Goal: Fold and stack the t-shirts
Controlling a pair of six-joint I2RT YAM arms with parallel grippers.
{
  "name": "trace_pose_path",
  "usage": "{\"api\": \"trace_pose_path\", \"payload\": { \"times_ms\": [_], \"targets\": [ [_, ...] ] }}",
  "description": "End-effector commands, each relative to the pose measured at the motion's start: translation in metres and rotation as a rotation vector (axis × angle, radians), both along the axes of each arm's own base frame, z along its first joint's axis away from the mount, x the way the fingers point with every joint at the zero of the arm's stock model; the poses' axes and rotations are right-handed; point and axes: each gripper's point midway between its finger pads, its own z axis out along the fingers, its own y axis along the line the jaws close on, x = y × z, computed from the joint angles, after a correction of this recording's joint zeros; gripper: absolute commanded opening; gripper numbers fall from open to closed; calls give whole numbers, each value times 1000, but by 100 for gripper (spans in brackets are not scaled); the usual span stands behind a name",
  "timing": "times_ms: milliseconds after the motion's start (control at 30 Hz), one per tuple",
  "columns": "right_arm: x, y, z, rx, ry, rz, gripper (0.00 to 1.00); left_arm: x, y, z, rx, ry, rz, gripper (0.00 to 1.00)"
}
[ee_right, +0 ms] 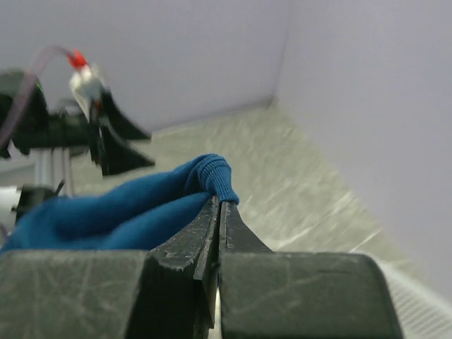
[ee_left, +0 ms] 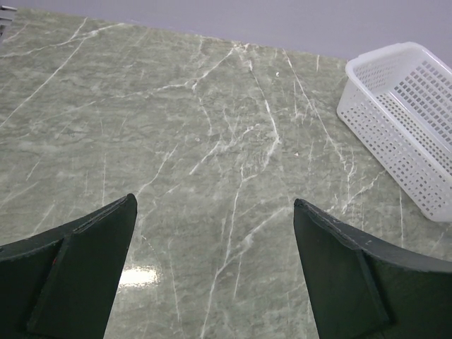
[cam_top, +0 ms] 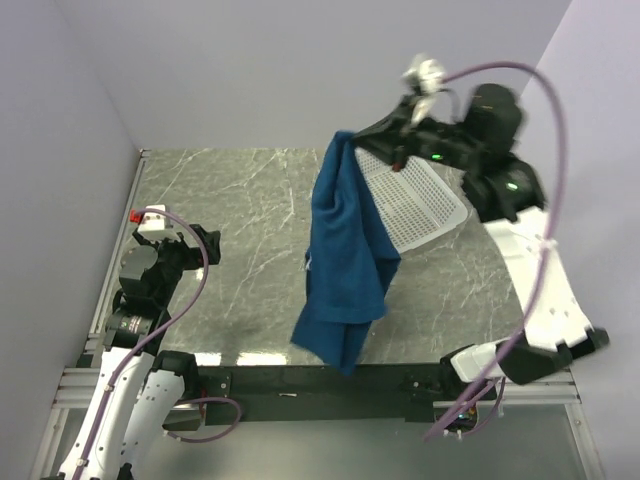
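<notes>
A dark blue t-shirt (cam_top: 345, 255) hangs in the air over the middle of the table. My right gripper (cam_top: 352, 137) is shut on its top edge, high above the table's back. In the right wrist view the jaws (ee_right: 220, 205) pinch a ribbed hem of the t-shirt (ee_right: 120, 212), which bunches to the left. The shirt's lower end (cam_top: 335, 340) dangles near the front edge. No print shows. My left gripper (cam_top: 205, 240) is open and empty at the left; in its wrist view the open gripper (ee_left: 215, 208) frames bare table.
A white plastic mesh basket (cam_top: 415, 200) stands at the back right, partly behind the shirt; it also shows in the left wrist view (ee_left: 402, 113). The table (cam_top: 240, 220) is grey-green marble with walls on the left, back and right.
</notes>
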Motion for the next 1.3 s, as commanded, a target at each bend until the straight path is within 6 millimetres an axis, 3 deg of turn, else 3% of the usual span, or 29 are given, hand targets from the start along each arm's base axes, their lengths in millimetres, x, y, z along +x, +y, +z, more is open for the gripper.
{"api": "trace_pose_path", "payload": {
  "times_ms": [0,167,433,467,500,533,567,600,633,700,733,767,867,900,1000,1067,1167,1233,1267],
  "targets": [
    [4,19,-24,-47,34,18,0,-1,-4,20,3,-67,-24,98],
    [3,42,-50,-109,53,40,0,-1,-3,20,5,-68,-24,98],
    [6,48,-78,-181,61,40,0,-1,-3,20,6,-68,-24,98],
    [9,46,-88,-216,52,36,6,-1,-3,20,6,-68,-24,98],
    [17,42,-95,-240,51,-11,18,-1,-3,20,6,-66,-23,98],
    [26,39,-112,-272,70,-55,43,-1,-3,20,6,-66,-24,98],
    [36,33,-117,-286,70,-112,56,-2,-3,20,5,-68,-24,98],
    [49,25,-125,-307,72,-189,81,-2,-3,21,4,-71,-24,98],
    [68,4,-144,-352,91,-332,89,-3,-3,22,4,-74,-22,98],
    [88,-22,-154,-370,81,-468,100,-4,-3,23,3,-81,-24,98],
    [100,-41,-180,-412,124,-524,100,-4,-3,23,3,-83,-24,98],
    [103,-48,-194,-435,147,-538,100,-4,-3,24,2,-87,-24,98],
    [108,-58,-272,-618,297,-517,99,-3,-3,25,5,-89,-24,98],
    [113,-57,-307,-690,366,-506,93,-3,-3,25,3,-91,-24,98],
    [122,-62,-360,-827,469,-532,85,-4,-5,25,0,-87,-38,98],
    [132,-64,-381,-870,494,-559,85,-5,-6,25,0,-92,-39,98],
    [139,-65,-396,-906,540,-579,83,-6,-5,27,-1,-98,-38,98],
    [141,-60,-417,-923,592,-569,79,-6,-5,26,1,-97,-36,98],
    [141,-63,-434,-957,624,-573,72,-6,-5,28,-1,-99,-38,98]
  ]
}}
